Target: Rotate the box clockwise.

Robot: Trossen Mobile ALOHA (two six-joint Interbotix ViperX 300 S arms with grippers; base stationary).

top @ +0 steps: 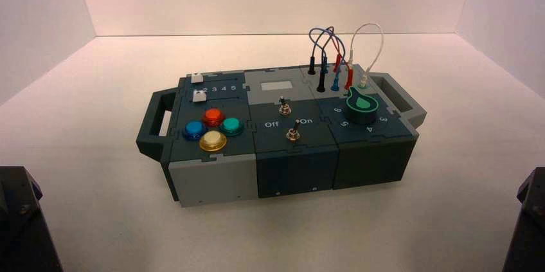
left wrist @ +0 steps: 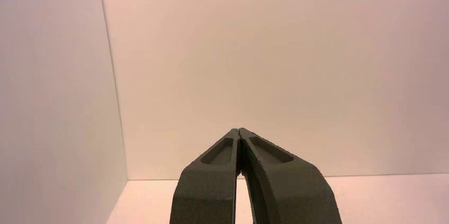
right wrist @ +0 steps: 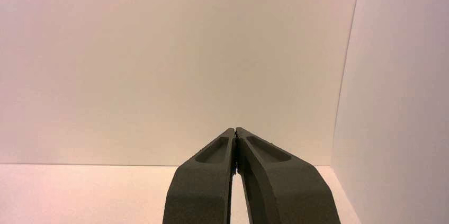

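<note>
The box, dark teal and grey with a handle at each end, lies across the middle of the white floor, its right end turned slightly away from me. On top are four coloured buttons at the left, two toggle switches in the middle, and a green dial with plugged-in coloured wires at the right. My left gripper is shut on nothing, its tips touching, facing a bare wall. My right gripper is likewise shut and empty. Neither gripper is near the box.
Both arms are parked at the near corners: the left arm at the lower left, the right arm at the lower right. White walls close the space at the back and both sides.
</note>
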